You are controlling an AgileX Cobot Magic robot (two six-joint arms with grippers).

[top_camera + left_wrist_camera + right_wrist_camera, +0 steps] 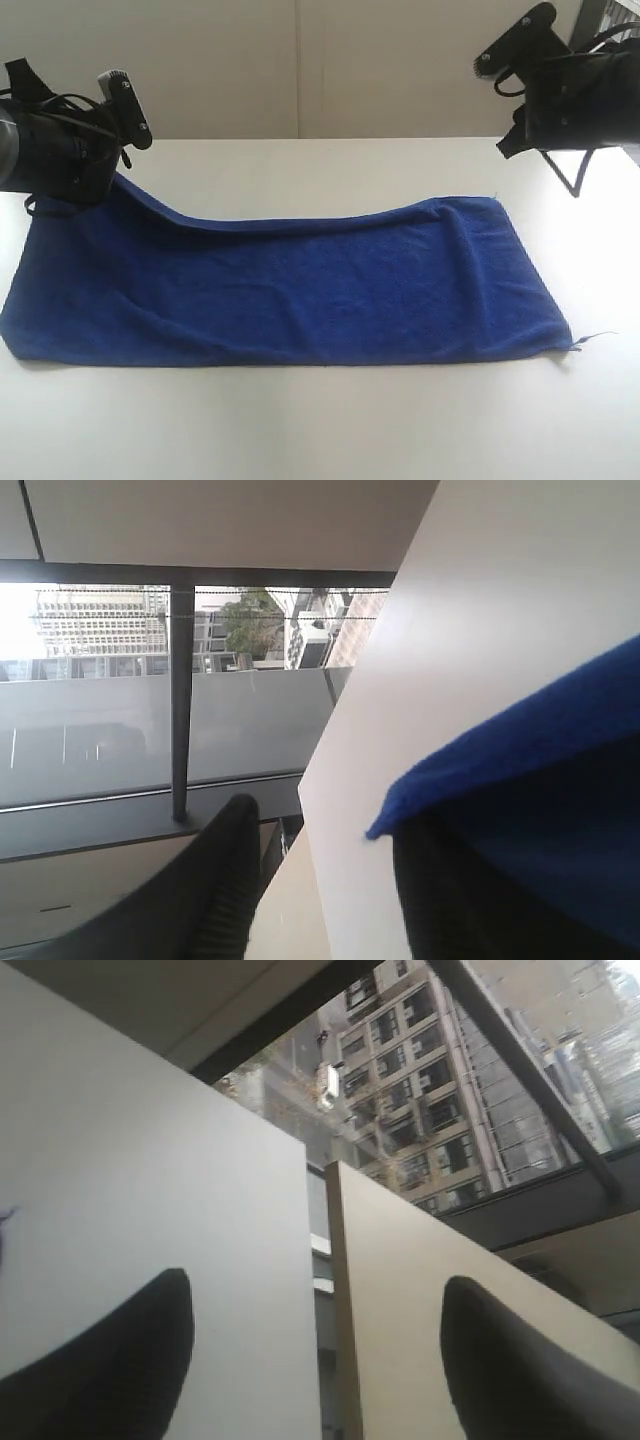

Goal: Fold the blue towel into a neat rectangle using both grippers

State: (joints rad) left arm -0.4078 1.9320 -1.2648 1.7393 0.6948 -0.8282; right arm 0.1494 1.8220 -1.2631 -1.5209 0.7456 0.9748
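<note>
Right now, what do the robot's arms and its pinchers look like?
The left arm and the right arm are both black and chunky, with thin black cables looping off them. The left arm has a small grey block near its tip. The fingers are black, ridged and rounded at the ends.

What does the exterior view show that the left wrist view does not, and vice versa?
Only the exterior view: the whole blue towel, stretched long across the table, plus the left arm and the right arm. Only the left wrist view: a window with buildings outside, and the left gripper with fingers apart. Both: the towel on the white table.
</note>
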